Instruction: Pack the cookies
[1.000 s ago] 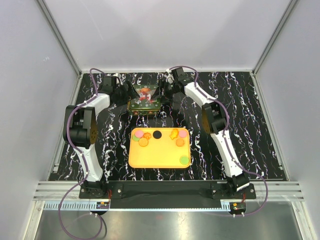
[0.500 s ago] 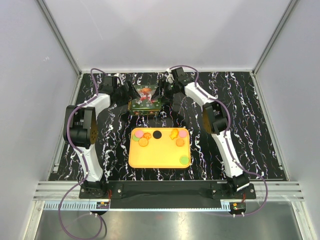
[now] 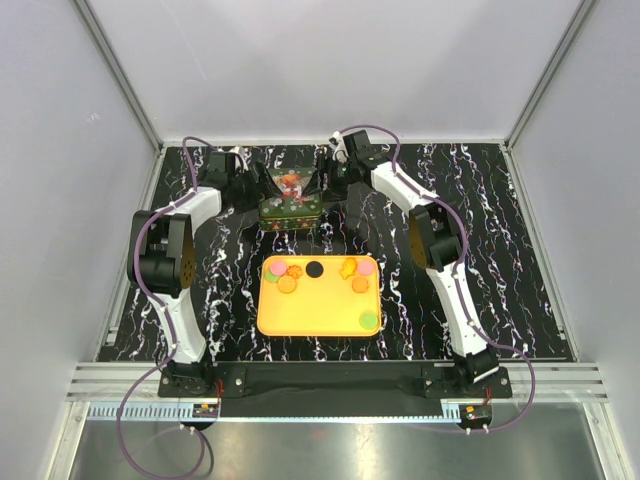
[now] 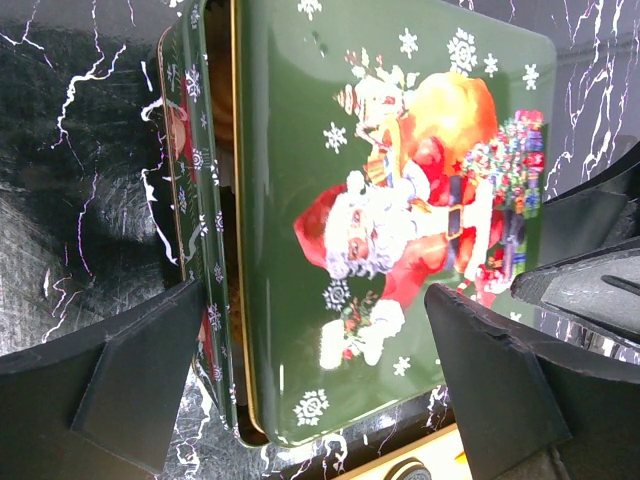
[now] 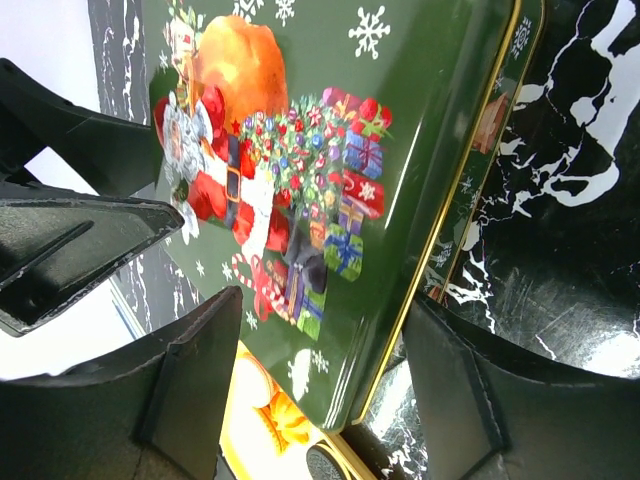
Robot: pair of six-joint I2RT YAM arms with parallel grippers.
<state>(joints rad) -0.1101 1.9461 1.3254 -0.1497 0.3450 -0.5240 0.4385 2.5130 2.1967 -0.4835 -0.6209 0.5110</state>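
**Both hands at the Christmas tin, cookies on the tray**

Green tin lid (image 3: 290,190) with a Santa print sat at the far middle of the black marbled table (image 3: 500,250). The left hand (image 3: 262,188) was at its left end and the right hand (image 3: 322,180) at its right end.

Left wrist view: the lid (image 4: 400,200) lay shifted off the tin base (image 4: 195,200). The base's side wall and a strip of its inside showed along one long edge. The left hand (image 4: 315,300) had its fingers spread wide apart, one either side of the lid's end. Could not tell whether they touched it.

Right wrist view: the right hand (image 5: 322,305) straddled the other end of the lid (image 5: 330,150), with the base (image 5: 490,130) showing past the gold rim. Its fingers were close against the lid's edges, but I could not tell whether they clamped it or stood free.

The cookies (image 3: 287,284) were not in the tin. They lay on a yellow tray (image 3: 318,315) nearer the arm bases, apart from the tin. Most sat along the tray's far edge, and a green cookie (image 3: 368,320) lay alone by the near right corner.
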